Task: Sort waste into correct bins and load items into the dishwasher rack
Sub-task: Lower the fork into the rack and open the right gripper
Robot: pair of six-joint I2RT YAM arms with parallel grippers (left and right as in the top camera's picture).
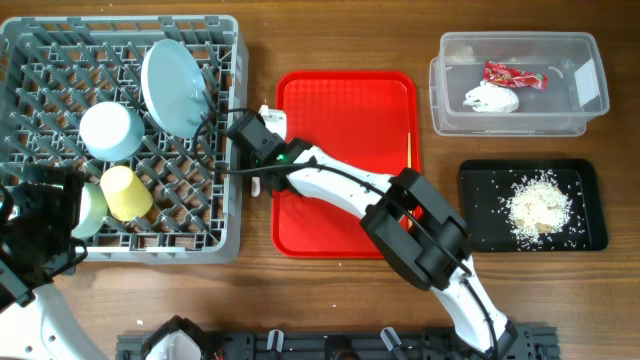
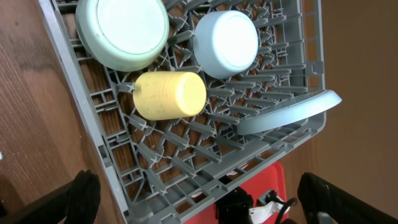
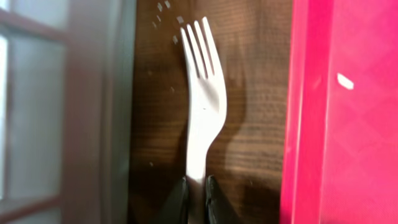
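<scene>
My right gripper (image 3: pixel 196 193) is shut on the handle of the white plastic fork (image 3: pixel 202 93). It holds the fork over bare wood between the grey dishwasher rack (image 1: pixel 225 240) and the red tray. In the overhead view it (image 1: pixel 252 135) is at the rack's right edge. The rack holds the pale blue plate (image 1: pixel 175 85) on edge, the pale blue bowl (image 1: pixel 110 130), the yellow cup (image 1: pixel 125 192) and the green saucer-bowl (image 1: pixel 88 210). My left gripper (image 2: pixel 208 199) is open and empty above the rack's near left corner (image 1: pixel 45 230). The clear tub (image 1: pixel 455 115) holds the red wrapper (image 1: pixel 513 75) and the white tissue (image 1: pixel 492 98). The black tray (image 1: pixel 480 225) holds rice crumbs (image 1: pixel 540 205).
The flat red serving tray (image 1: pixel 340 230) lies between the rack and the bins, with my right arm stretched across it. A thin stick, possibly the chopsticks (image 1: pixel 410 150), lies along its right rim. Bare wood table runs along the front.
</scene>
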